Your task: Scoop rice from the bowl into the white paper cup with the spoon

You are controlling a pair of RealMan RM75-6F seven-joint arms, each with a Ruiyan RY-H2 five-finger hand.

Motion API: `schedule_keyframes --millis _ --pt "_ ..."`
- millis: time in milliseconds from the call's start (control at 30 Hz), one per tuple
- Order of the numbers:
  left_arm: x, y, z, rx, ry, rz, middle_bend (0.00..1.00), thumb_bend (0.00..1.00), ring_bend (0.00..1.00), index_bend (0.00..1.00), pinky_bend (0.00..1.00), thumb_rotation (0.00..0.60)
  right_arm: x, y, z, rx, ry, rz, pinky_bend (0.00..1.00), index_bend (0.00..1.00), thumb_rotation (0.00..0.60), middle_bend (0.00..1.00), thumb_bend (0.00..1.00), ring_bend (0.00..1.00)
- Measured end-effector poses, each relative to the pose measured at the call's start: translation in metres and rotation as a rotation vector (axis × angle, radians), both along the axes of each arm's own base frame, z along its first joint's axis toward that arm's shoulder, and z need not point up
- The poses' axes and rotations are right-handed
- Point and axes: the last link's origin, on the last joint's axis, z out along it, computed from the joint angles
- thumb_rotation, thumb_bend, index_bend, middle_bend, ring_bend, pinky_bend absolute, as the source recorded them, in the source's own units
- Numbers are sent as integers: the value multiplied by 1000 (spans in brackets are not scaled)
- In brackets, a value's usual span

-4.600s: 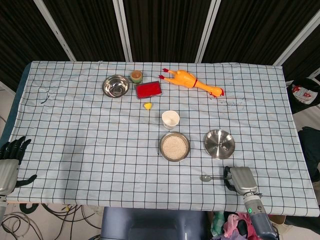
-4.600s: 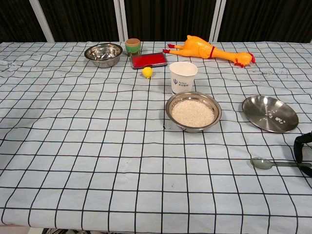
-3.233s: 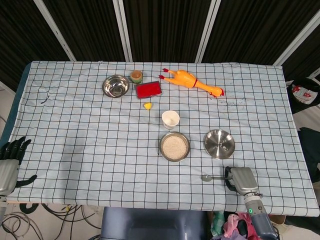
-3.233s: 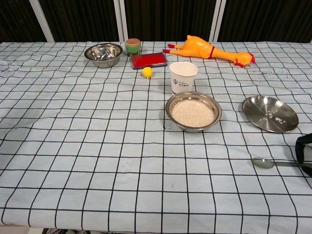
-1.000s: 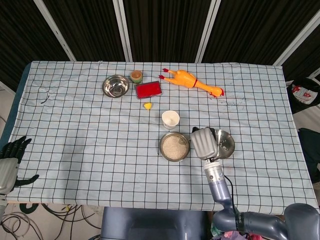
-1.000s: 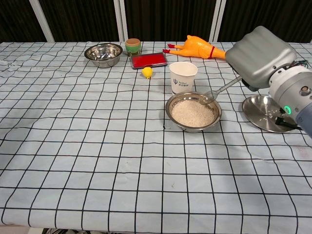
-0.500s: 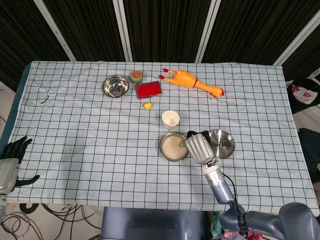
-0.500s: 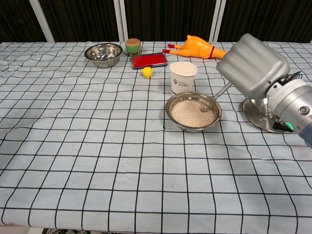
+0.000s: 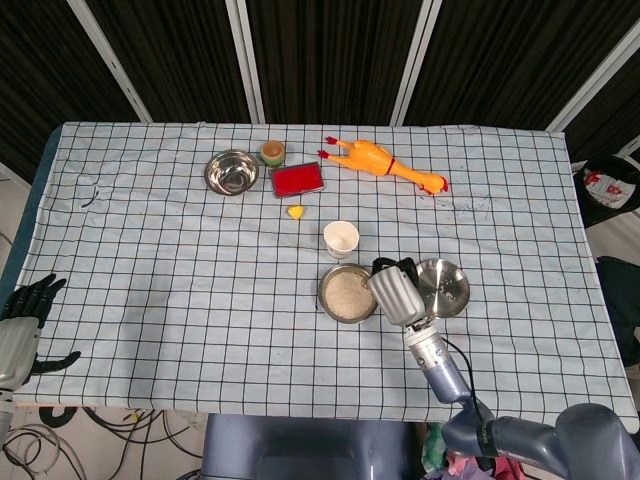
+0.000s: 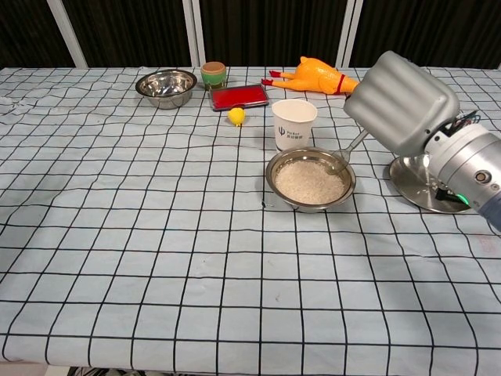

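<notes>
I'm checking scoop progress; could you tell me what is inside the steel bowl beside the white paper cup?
The bowl holds white rice, with the spoon tip at its right edge. The right hand hides the spoon's handle.

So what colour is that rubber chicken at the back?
Orange-yellow, with red feet and a red comb: rubber chicken. Head view shows it best.

Robot test lab or data-collection rig, not home kitchen. Table [image 9: 150, 300] draped in wrinkled checked cloth, backed at 12 o'clock by black ribbed panels [image 9: 330, 60] in white frames [image 9: 250, 60]. Loose cables [image 9: 60, 440] on floor at 7 o'clock. Mismatched props set out at 11 to 1 o'clock: rubber chicken [image 9: 385, 162], red tray [image 9: 297, 180], small pot [image 9: 273, 152], steel bowl [image 9: 231, 172]. Bags and clutter [image 9: 608, 190] off table edge at 3 o'clock.
</notes>
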Motion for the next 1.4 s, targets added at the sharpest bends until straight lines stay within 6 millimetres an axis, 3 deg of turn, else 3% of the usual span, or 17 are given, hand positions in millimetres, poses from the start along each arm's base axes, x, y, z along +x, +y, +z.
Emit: schedule_keyframes --millis 600,1033,1400 --pt "1 0 -1 -3 -1 1 0 15 0 0 0 600 -10 10 -14 59 13 -15 1000 748 600 1000 528 1000" --pt "0 0 0 -6 -11 6 0 15 0 0 0 600 -10 15 -24 138 -149 -219 1000 752 600 1000 531 1000" --pt "1 0 -1 -8 -12 8 0 15 0 0 0 600 -4 14 -18 148 -258 -369 1000 757 600 1000 531 1000"
